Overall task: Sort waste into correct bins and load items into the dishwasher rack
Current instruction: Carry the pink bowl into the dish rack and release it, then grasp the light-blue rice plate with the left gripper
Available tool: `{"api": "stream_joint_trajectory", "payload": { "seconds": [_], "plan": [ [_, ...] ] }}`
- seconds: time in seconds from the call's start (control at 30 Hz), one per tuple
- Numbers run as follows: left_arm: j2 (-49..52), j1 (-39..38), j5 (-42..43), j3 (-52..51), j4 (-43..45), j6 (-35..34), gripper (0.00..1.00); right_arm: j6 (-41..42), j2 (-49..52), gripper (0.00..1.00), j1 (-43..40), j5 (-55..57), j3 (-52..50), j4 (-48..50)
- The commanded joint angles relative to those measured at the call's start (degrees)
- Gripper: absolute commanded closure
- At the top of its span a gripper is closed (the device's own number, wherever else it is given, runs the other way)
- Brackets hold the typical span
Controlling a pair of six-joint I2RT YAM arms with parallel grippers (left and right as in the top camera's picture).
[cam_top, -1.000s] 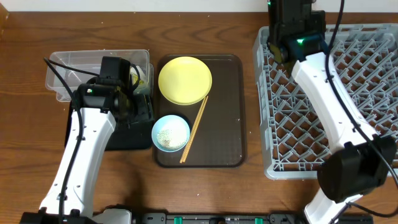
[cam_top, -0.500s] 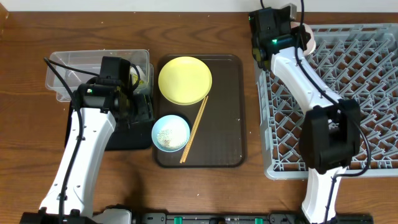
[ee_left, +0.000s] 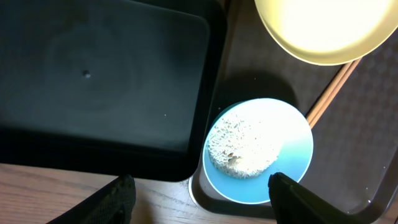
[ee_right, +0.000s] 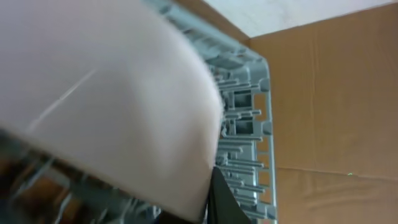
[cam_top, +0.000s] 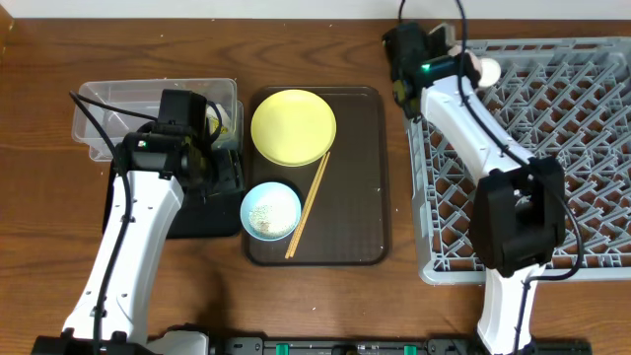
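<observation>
On the brown wooden table (cam_top: 39, 207), the right gripper (cam_top: 463, 61) has swung from over the large grey lattice dishwasher rack (cam_top: 552, 168) to its far-left corner. Its fingers look clamped on a small white cup (cam_top: 484, 68), so racking seems close. The left gripper (ee_left: 205, 199) hangs spread and empty above and to the left of the pale blue rice-filled bowl (ee_left: 261, 152).

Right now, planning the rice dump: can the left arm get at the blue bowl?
Probably yes: the blue bowl sits below and just to the right of the open left fingers, top uncovered, nothing between them.
</observation>
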Motion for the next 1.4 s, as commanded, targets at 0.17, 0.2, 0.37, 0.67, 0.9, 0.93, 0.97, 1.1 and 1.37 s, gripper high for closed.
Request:
{"api": "stream_joint_trajectory", "payload": {
  "seconds": [0.17, 0.2, 0.37, 0.67, 0.9, 0.93, 0.97, 1.1, 1.37],
  "plan": [
    [-0.31, 0.28, -0.90, 0.48, 0.20, -0.31, 0.29, 8.70, 0.39, 0.87, 1.25, -10.49, -0.59, -7.80],
    [-0.31, 0.28, -0.90, 0.48, 0.20, -0.31, 0.29, 8.66, 0.28, 0.84, 1.27, -11.98, -0.57, -8.44],
    [-0.31, 0.28, -0.90, 0.50, 0.26, -0.31, 0.28, 8.87, -2.08, 0.75, 1.25, -22.23, -0.57, -9.97],
    [-0.31, 0.28, -0.90, 0.48, 0.26, -0.31, 0.28, 9.09, -14.21, 0.44, 0.90, -30.38, -0.52, -10.58],
    [-0.13, 0.22, -0.87, 0.44, 0.28, -0.26, 0.22, 9.03, -18.71, 0.25, 0.90, -55.74, -0.52, -12.87],
    [0.07, 0.07, -0.66, 0.44, 0.28, -0.26, 0.22, 9.03, -18.69, 0.23, 0.90, -58.69, -0.55, -13.46],
    [0.26, -0.20, -0.17, 0.37, 0.31, -0.24, 0.22, 9.05, -18.56, 0.22, 0.92, -60.46, -0.55, -13.94],
    [1.73, -3.10, 1.42, -0.46, 0.76, -0.02, 0.22, 9.07, -18.29, 0.20, 0.94, -61.16, -0.55, -16.17],
    [8.02, -13.16, 1.70, -1.25, 2.97, -0.15, 0.22, 11.85, -18.36, 0.17, -3.78, -58.45, -0.55, -18.53]
  ]
}}
